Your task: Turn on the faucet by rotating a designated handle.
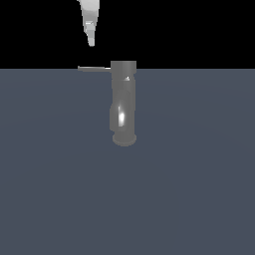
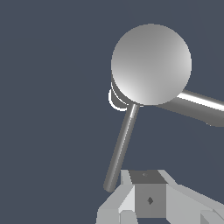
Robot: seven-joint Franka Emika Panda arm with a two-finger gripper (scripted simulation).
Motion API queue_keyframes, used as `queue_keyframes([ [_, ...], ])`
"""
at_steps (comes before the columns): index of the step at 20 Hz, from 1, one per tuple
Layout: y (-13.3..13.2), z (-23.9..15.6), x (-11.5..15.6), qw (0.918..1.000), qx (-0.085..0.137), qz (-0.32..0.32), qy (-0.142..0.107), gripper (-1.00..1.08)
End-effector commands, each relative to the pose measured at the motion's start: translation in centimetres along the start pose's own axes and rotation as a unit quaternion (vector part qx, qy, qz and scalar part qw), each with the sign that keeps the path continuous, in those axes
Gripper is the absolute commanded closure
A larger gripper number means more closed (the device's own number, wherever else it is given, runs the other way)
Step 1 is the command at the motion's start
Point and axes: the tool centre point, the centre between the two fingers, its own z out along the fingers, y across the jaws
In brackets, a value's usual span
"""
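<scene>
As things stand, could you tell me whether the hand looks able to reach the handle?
Probably yes: the hand hangs just above the handle, with nothing visible between them, and the faucet stands off to one side.

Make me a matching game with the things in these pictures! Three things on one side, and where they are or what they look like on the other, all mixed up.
Things:
1. faucet
2. handle
3. gripper

Descriptions:
A. thin bar sticking out sideways from the cap
B. hanging in the air above the bar's end, touching nothing
C. thick shiny grey column with a bright highlight

Pairs: 1-C, 2-A, 3-B
</scene>
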Motion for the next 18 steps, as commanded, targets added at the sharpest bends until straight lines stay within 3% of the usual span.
queue_keyframes([
  [1,-1.3,1.3,-0.3,0.9995,0.001,0.030,0.002,1.08],
  [9,-4.3,4.9,-1.0,0.9944,0.003,0.105,0.007,1.08],
  [18,-5.8,6.9,-1.5,0.9894,0.005,0.145,0.010,1.08],
])
